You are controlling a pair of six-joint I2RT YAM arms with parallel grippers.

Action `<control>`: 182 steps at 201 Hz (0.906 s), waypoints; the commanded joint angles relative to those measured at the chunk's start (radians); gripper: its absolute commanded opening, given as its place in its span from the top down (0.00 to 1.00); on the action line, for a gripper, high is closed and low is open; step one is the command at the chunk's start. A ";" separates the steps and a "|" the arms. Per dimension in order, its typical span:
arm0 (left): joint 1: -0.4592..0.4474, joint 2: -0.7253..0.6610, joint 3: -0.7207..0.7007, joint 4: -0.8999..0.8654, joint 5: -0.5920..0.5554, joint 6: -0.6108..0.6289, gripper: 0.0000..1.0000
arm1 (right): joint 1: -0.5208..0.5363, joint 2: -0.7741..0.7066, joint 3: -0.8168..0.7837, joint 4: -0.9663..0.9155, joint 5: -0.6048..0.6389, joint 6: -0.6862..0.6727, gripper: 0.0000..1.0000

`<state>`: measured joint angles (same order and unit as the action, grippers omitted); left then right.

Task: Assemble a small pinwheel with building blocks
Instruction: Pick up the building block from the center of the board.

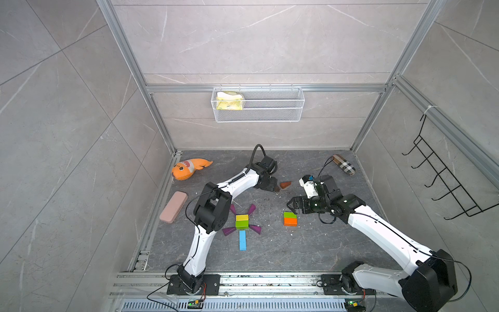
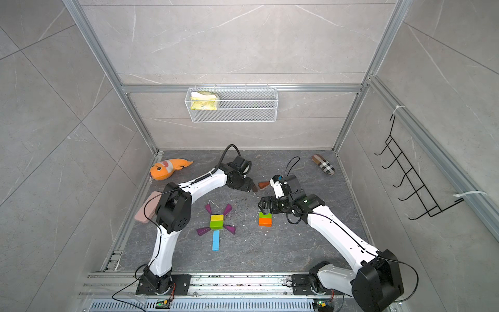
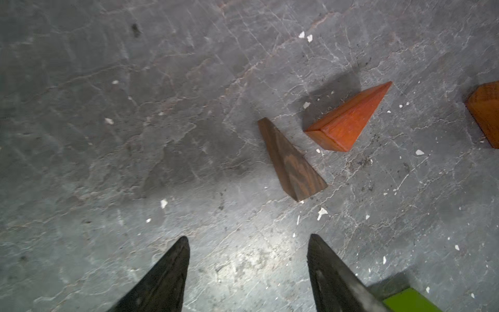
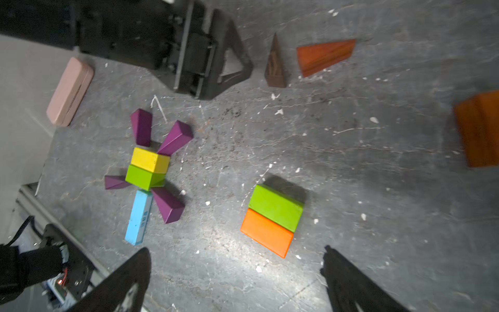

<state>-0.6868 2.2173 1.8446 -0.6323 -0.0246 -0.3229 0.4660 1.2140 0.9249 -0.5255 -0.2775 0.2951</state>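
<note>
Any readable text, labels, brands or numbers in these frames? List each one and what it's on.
Nothing can be read in any view.
light-blue bar: dark print on its side in the right wrist view, too blurred to read.
yellow packet in the wire basket: any print is too small to tell in both top views.
Other blocks, arms and walls: no marks visible.

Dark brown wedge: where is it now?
In both top views the dark brown wedge lies centrally toward the back, just ahead of the left gripper, beside the reddish-orange wedge.
</note>
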 commanded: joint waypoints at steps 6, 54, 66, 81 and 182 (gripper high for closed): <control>-0.026 0.019 0.088 -0.057 -0.033 -0.054 0.31 | 0.001 -0.024 -0.030 0.018 -0.087 -0.068 0.00; -0.042 0.072 0.139 -0.054 -0.069 -0.108 0.33 | 0.001 -0.008 -0.016 -0.021 -0.087 -0.109 0.00; -0.045 0.080 0.146 -0.051 -0.085 -0.125 0.34 | 0.000 -0.011 -0.021 -0.023 -0.091 -0.110 0.00; -0.047 0.092 0.152 -0.044 -0.104 -0.141 0.35 | 0.001 -0.017 -0.032 -0.021 -0.093 -0.111 0.00; -0.059 0.179 0.247 -0.069 -0.126 -0.185 0.39 | -0.012 0.003 -0.035 -0.028 -0.101 -0.130 0.00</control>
<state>-0.7403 2.3764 2.0354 -0.6720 -0.1104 -0.4770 0.4618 1.2133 0.9001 -0.5270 -0.3595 0.1864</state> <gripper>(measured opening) 0.615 0.993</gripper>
